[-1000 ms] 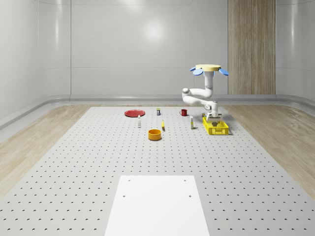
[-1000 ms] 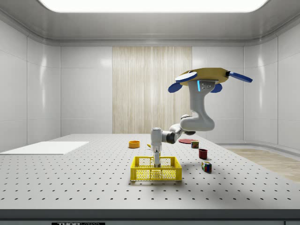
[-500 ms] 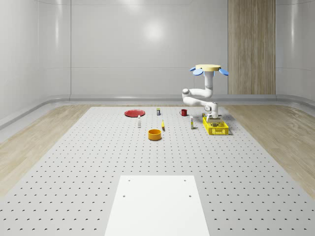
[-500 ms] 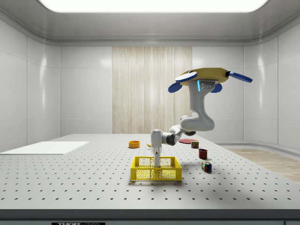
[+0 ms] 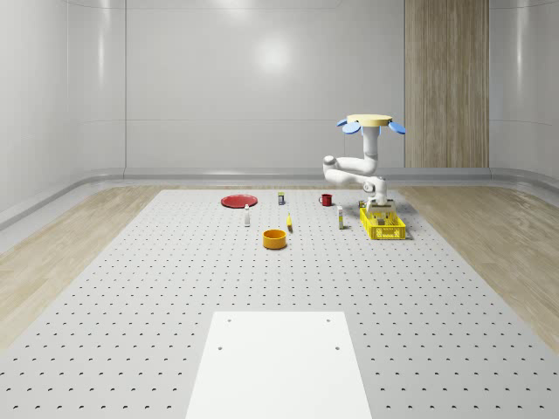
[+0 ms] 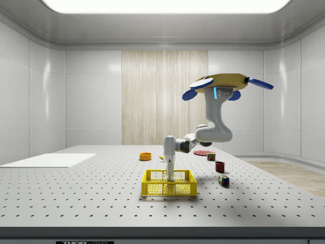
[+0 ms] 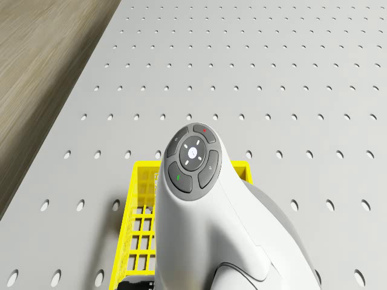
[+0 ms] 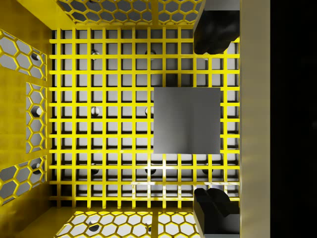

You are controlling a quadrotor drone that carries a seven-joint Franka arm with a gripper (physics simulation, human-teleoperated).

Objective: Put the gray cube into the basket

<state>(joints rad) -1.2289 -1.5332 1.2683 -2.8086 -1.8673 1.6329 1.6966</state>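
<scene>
Between our spread jaws, gray cube sits free on basket floor; we lift straight up, drone hovering beside basket.

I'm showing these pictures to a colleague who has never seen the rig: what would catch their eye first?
First the drone, hovering above the perforated table beside the yellow basket, with its white arm bent down into the basket. Next the wrist view: the gray cube lies on the basket's grid floor, free between the open pincer fingers, one on either side of it.
</scene>
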